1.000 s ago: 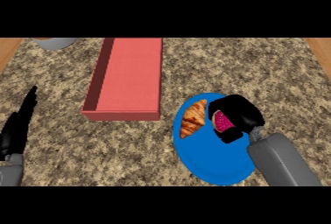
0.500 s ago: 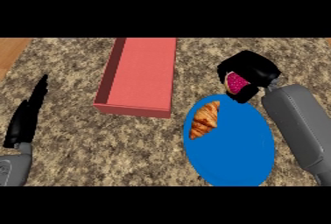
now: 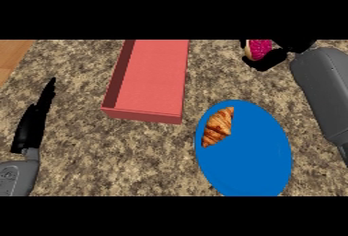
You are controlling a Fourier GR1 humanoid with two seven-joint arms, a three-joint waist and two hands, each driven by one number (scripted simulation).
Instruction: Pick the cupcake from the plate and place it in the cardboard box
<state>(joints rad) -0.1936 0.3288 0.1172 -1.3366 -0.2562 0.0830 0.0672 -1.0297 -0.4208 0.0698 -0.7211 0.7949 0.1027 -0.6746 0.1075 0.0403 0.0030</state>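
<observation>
The cupcake [image 3: 259, 48], with pink frosting, is up at the top right of the head view, off the plate, and my right hand [image 3: 277, 54] is shut on it with black fingers curled round it. It hangs to the right of the long reddish cardboard box [image 3: 151, 78], well apart from it. The blue plate [image 3: 255, 156] lies lower right and carries only a croissant [image 3: 219, 126] on its left part. My left hand [image 3: 34, 122] rests open at the left edge, fingers straight and pointing up.
The counter top is speckled stone. A strip of wood [image 3: 12, 51] shows at the upper left corner. My right grey forearm [image 3: 329, 92] runs down the right edge above the plate's right side.
My right hand lifted the cupcake off the plate and carried it up and away toward the top right. The view has shifted, so box and plate sit more to the right.
</observation>
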